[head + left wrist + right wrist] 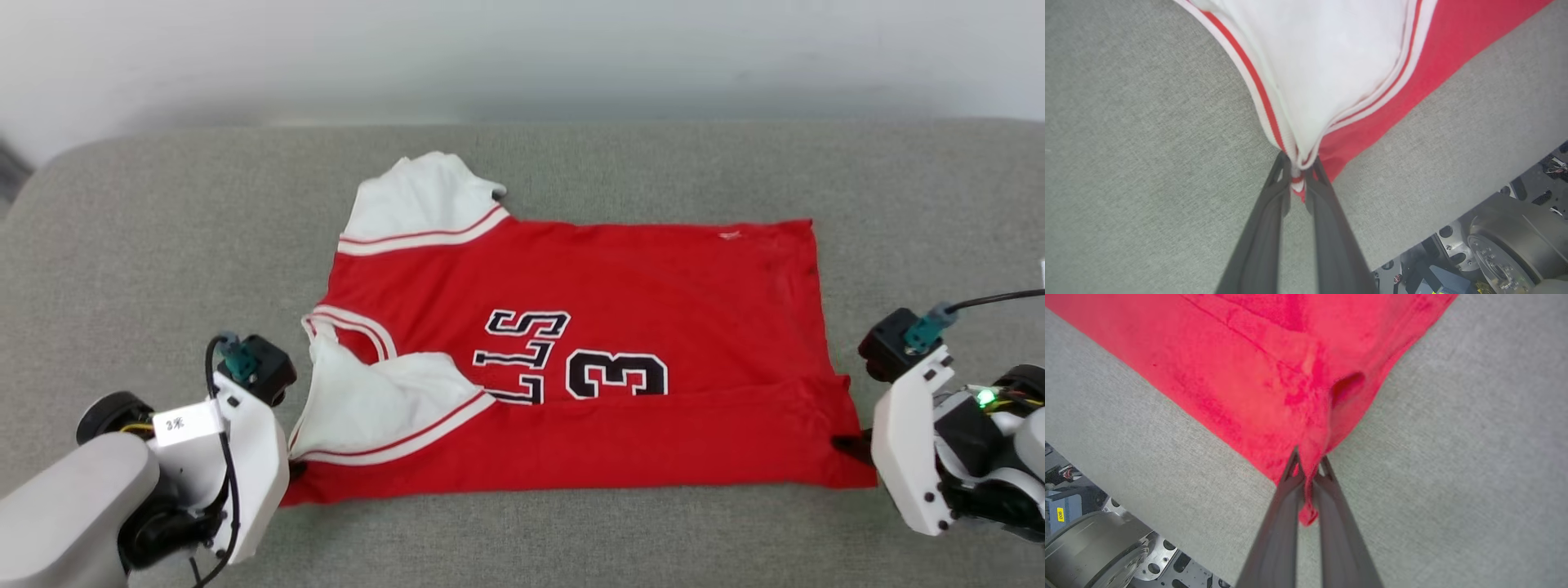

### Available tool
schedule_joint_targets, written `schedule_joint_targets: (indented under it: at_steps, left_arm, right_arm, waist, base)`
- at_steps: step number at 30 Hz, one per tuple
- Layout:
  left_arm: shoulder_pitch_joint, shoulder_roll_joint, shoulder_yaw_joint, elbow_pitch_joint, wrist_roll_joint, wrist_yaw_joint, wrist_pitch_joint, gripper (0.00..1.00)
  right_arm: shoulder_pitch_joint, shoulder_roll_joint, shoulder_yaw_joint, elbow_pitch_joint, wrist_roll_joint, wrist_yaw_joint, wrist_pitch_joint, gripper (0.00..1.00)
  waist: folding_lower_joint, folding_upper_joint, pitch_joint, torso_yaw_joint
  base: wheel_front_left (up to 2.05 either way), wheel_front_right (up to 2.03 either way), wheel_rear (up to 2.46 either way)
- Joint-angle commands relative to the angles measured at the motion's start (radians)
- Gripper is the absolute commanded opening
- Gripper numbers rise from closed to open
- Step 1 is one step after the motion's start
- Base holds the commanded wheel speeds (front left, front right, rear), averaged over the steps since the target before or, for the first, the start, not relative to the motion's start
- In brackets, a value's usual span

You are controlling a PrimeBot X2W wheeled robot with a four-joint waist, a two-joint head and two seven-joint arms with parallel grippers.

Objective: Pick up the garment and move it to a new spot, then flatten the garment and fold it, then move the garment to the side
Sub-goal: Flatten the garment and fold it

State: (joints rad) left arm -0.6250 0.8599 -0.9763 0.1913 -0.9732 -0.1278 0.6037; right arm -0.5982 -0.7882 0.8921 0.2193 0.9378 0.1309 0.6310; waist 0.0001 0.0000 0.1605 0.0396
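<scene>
Left gripper [1298, 173] is clamped on the jersey [637, 269] at its sleeve corner, right gripper [1310, 463] on its hem corner; it lies long between them.

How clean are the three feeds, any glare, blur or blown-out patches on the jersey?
Head view: even soft light, garment lettering sharp, no glare. Left wrist view: white sleeve nearly washed out, left hand soft near the bottom edge. Right wrist view: red fabric oversaturated and slightly soft, right hand blurred close to the lens.
</scene>
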Motion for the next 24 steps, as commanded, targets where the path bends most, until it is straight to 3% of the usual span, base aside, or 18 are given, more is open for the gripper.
schedule_joint_targets:
  at_steps: [1,7,11,21,23,24]
  left_arm:
    - [0.026,0.013,-0.004,-0.010,-0.007,0.006,-0.001,0.00]
    - [0.104,0.067,-0.012,-0.102,-0.043,0.033,0.003,0.00]
    - [0.160,0.087,-0.025,-0.149,-0.058,0.060,-0.009,0.00]
    - [0.226,0.055,-0.043,-0.098,-0.072,0.087,-0.045,0.00]
    - [0.212,0.057,-0.034,-0.092,-0.063,0.088,-0.059,1.00]
    - [0.206,0.059,-0.030,-0.095,-0.063,0.087,-0.063,1.00]
  right_arm:
    - [0.005,-0.018,0.006,-0.018,0.007,0.000,-0.009,0.00]
    - [0.077,-0.123,-0.004,-0.095,0.042,-0.001,-0.042,0.00]
    - [0.153,-0.156,-0.023,-0.114,0.063,-0.001,-0.053,0.00]
    - [0.285,-0.082,-0.052,-0.024,0.032,-0.001,-0.088,0.00]
    - [0.292,-0.065,-0.064,-0.009,0.016,-0.001,-0.115,0.33]
    - [0.290,-0.057,-0.075,-0.009,0.004,-0.001,-0.137,1.00]
  waist:
    - [-0.0001,0.0000,-0.033,-0.004]
    - [-0.0001,0.0000,-0.068,-0.005]
    - [-0.0001,0.0000,-0.066,-0.004]
    - [-0.0001,0.0000,-0.028,-0.007]
    - [-0.0001,0.0000,-0.032,-0.006]
    - [-0.0001,0.0000,-0.035,-0.006]
  base:
    - [0.00,0.00,0.00]
    - [0.00,0.00,0.00]
    - [0.00,0.00,0.00]
    - [0.00,0.00,0.00]
    - [0.00,0.00,0.00]
    - [0.00,0.00,0.00]
